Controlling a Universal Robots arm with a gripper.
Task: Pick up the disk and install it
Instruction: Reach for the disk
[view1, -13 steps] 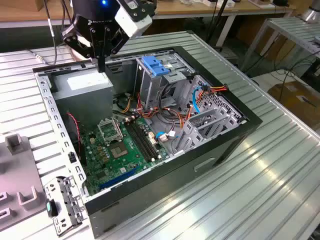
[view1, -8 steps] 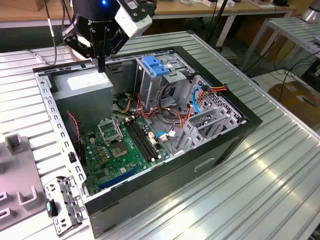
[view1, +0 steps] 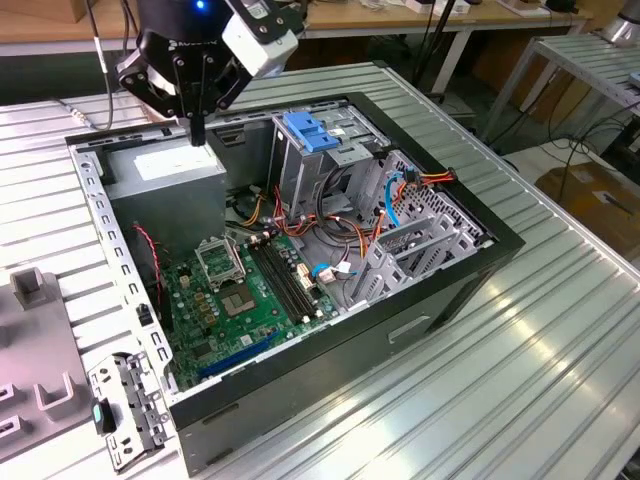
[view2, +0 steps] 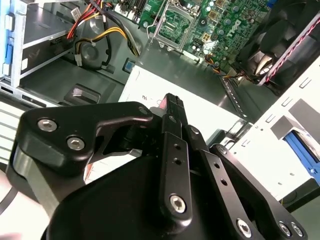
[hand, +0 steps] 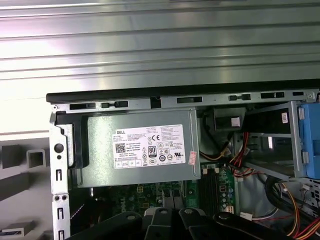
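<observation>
The disk is out of view. My gripper (view1: 197, 132) hangs over the far corner of the open computer case (view1: 440, 290), on the exterior view's left. Its fingers are shut together with nothing between them. The tips hover just above the grey power-supply box (view1: 165, 172) with the white sticker. In the second wrist view the shut gripper (view2: 173, 100) points down at that sticker (view2: 210, 117). The first wrist view shows the same box (hand: 145, 145) from above, with the gripper's black links (hand: 170, 222) along the edge.
A tall metal drive cage (view1: 300, 175) with a blue latch (view1: 312, 133) stands mid-case. The green motherboard (view1: 250, 290) and coloured cables (view1: 330, 225) lie below it. A grey fixture (view1: 30, 350) sits on the ribbed metal table (view1: 560, 330) at the exterior view's left.
</observation>
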